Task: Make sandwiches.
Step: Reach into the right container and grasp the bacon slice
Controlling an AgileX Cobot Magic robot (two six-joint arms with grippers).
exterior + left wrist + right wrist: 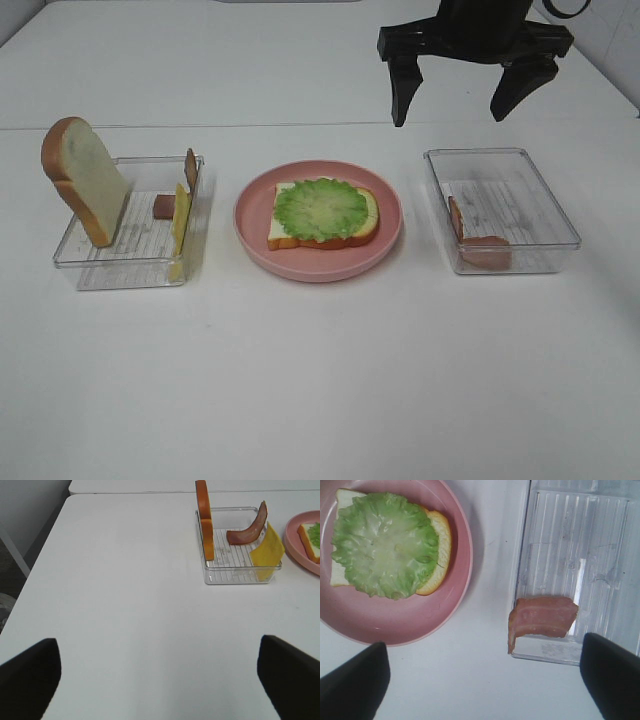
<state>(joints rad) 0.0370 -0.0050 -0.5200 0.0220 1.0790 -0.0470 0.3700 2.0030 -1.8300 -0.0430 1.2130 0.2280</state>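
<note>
From the high camera: in the middle, on the pink plate [318,272], a bread slice [280,236] lying flat with lettuce [322,208] on top, so a sandwich begun and not yet finished. On the left, the left tray [120,272], with a standing bread slice [85,180], a cheese square [180,225] and a meat strip [190,168] leaning on its wall. On the right, the right tray [505,155], with a meat piece [485,250] at its near wall. Above the far side of that tray, the right gripper [448,118], spread wide and empty. From the left wrist: left gripper [160,680] also spread wide, holding nothing, over the table [125,580], well apart from the left tray. From the right wrist: looks down between plate and right tray, meat piece at the corner on the plate's side, near the open claw. Seems to be the meat step. Calls next, probably, for lowering the right claw over the meat piece, closing gently, then carrying it onto the lettuce.
</note>
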